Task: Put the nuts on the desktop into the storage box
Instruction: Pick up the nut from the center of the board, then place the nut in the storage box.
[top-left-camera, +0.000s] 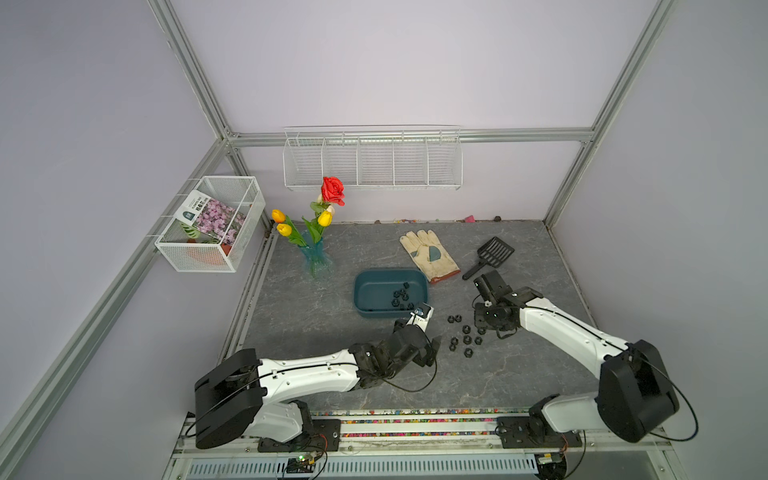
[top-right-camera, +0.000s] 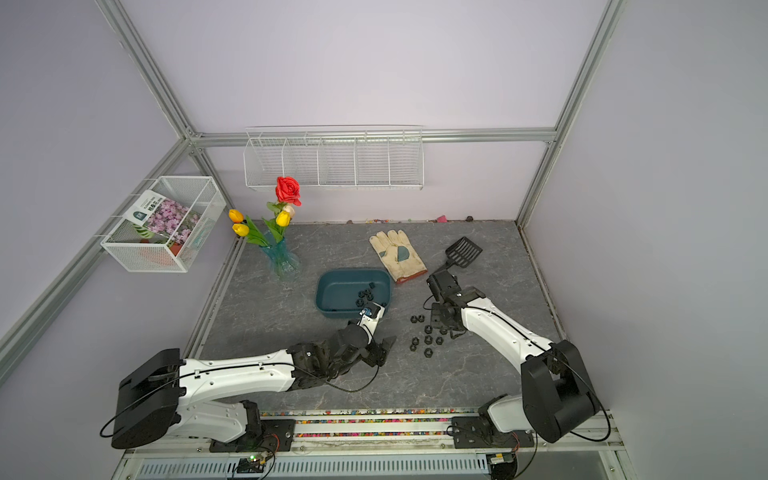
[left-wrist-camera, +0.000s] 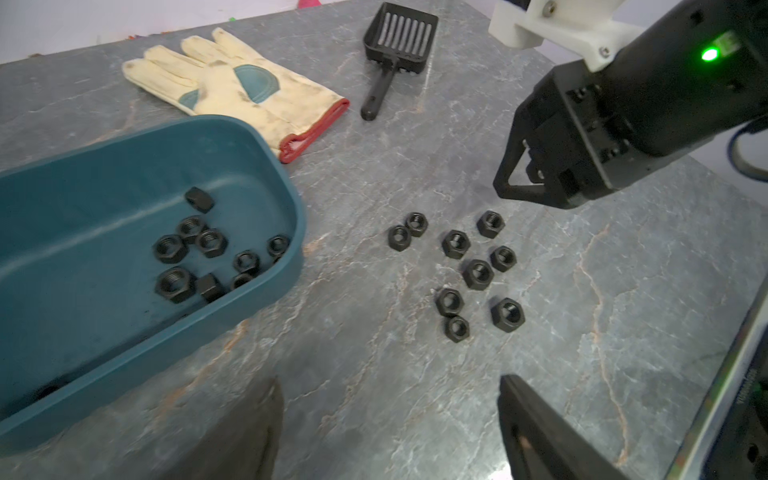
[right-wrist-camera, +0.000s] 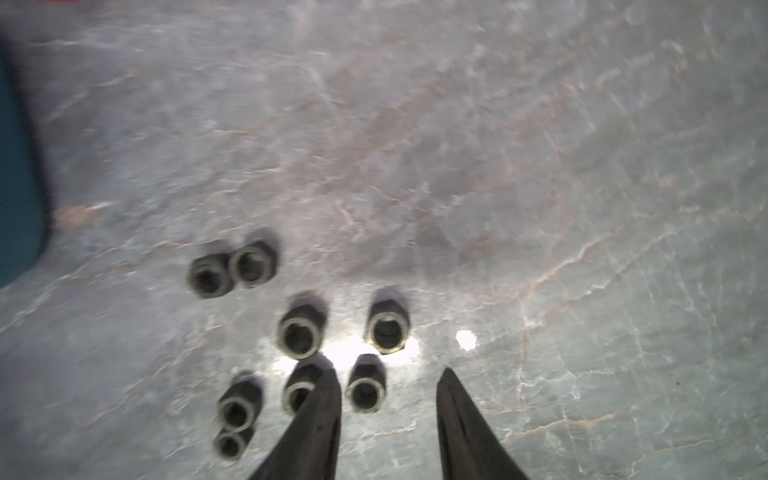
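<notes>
Storage box (top-left-camera: 372, 291) at left already holds several nuts (left-wrist-camera: 210, 243); beside it the left fingers (left-wrist-camera: 536, 419) hang spread wide, empty. Loose nuts (left-wrist-camera: 478, 273) cluster on the bench (left-wrist-camera: 374, 374), where the right fingers (right-wrist-camera: 320, 415) hover partly spread, seemingly lining up one pickup.

Nuts (left-wrist-camera: 478, 273): black metal, dull matt, threaded bores.
Desktop (left-wrist-camera: 374, 395): grey stone-look slab, pale veins, smooth, faint sheen.
Storage box (left-wrist-camera: 257, 166): teal plastic, smooth, satin gloss.
Glove (left-wrist-camera: 224, 83): cream cloth or leather, cannot tell which; grubby, teal patch, red hem.
Scoop (left-wrist-camera: 399, 37): black plastic, matt.
Wire basket (top-left-camera: 372, 166): white coated wire.
Vase (top-left-camera: 316, 259): clear blue, ribbed, glossy.
Arm shell (top-left-camera: 309, 376): white, smooth, glossy.
</notes>
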